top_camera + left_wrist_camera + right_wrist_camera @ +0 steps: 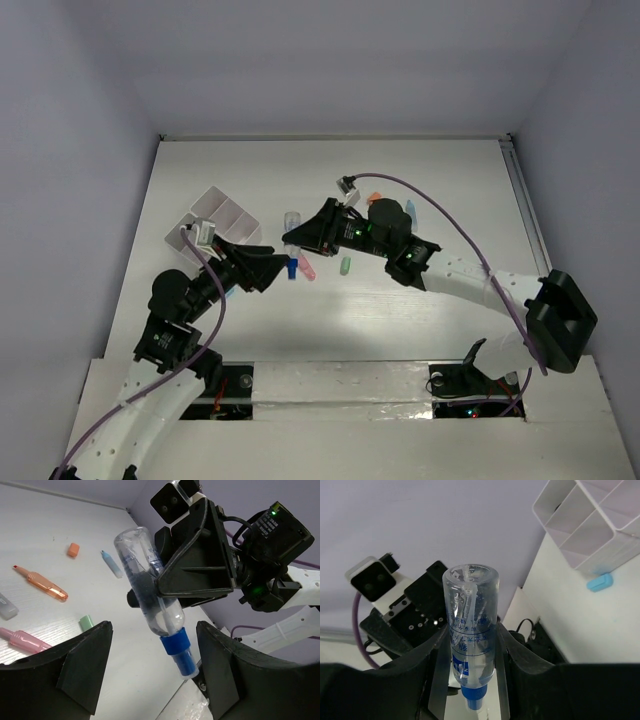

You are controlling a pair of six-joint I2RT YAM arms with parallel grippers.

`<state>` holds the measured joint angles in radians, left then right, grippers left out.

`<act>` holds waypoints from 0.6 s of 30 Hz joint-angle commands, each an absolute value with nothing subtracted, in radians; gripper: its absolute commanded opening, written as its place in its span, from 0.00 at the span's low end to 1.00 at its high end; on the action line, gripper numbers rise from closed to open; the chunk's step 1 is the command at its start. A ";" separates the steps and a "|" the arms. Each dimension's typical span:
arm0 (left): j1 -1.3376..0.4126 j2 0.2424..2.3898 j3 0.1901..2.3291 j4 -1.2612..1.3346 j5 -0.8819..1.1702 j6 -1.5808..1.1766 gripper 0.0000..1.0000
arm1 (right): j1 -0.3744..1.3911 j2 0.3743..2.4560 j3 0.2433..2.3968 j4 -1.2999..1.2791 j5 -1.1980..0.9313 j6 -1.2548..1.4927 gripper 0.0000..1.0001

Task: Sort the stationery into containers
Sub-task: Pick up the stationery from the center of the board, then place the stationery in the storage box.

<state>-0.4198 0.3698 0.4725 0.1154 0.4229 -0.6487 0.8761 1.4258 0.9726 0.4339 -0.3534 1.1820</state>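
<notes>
Farthest left of the tube (134, 555) we see the containers (612, 542), white open-top boxes joined together and well apart from it. A small blue eraser (599, 582) lies on the table (470, 170), also left of the tube.

Next comes the left gripper (154, 628), just left of the tube and pointed at it. Its jaws are released: the two black fingers (82, 665) stand wide apart on either side of the tube's blue cap (176, 645). There is a gap between each finger and the cap, so they hold nothing.

The tube itself is clear with blue print. It is tilted, with the cap towards the arms' bases and the clear end towards the far wall. No part of it touches the table.

The right gripper (471, 645) reaches the tube from the right and is clenched on its middle, one finger pressed against each side.

Just right of the tube's cap lies a pink marker (307, 268), and a little farther right a green eraser (345, 266). Farther right of the tube and beyond it lie an orange marker (42, 582), an orange eraser (73, 550) and a light blue marker (111, 563). All three lie flat on the table, well apart from the tube.
</notes>
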 commanded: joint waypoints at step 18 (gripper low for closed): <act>-0.426 0.474 0.497 0.229 0.483 -0.640 0.55 | 0.850 1.505 0.973 0.682 -0.492 1.343 0.18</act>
<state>-0.4198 0.4786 0.4725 0.1978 0.4709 -0.6666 0.8650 1.4841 0.9657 0.5625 -0.4316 1.2705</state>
